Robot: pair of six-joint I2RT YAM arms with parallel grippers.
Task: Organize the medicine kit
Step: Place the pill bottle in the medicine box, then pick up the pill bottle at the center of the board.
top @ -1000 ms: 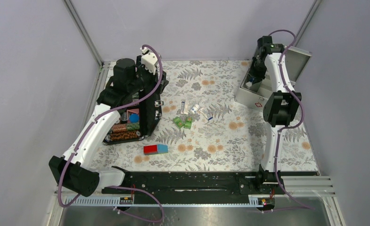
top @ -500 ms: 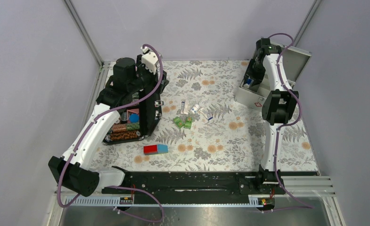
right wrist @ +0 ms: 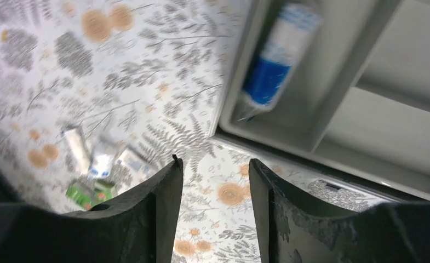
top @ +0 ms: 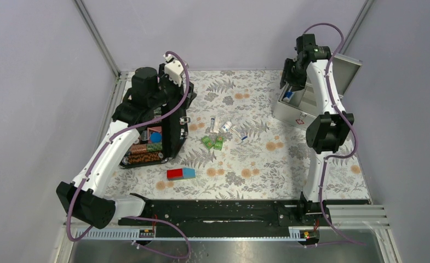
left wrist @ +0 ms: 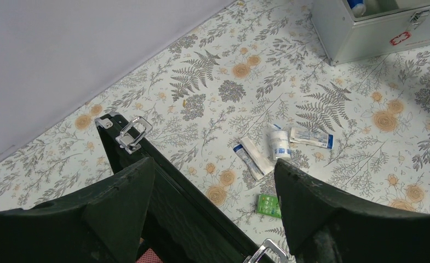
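risk is clipping the kit box [top: 289, 112] wall: right pincer [right wrist: 213, 164] hangs open and empty above it, one tube [right wrist: 278, 49] inside, left pincer [left wrist: 212, 170] open too, more tubes [top: 223, 127] loose on the worktop [top: 256, 164].

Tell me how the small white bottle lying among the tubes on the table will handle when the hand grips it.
The small white bottle lies on its side and looks round, so it will probably roll if nudged sideways. It looks like plastic, so it is likely light and stiff. A white tube lies right beside it, so a push may shift that too.
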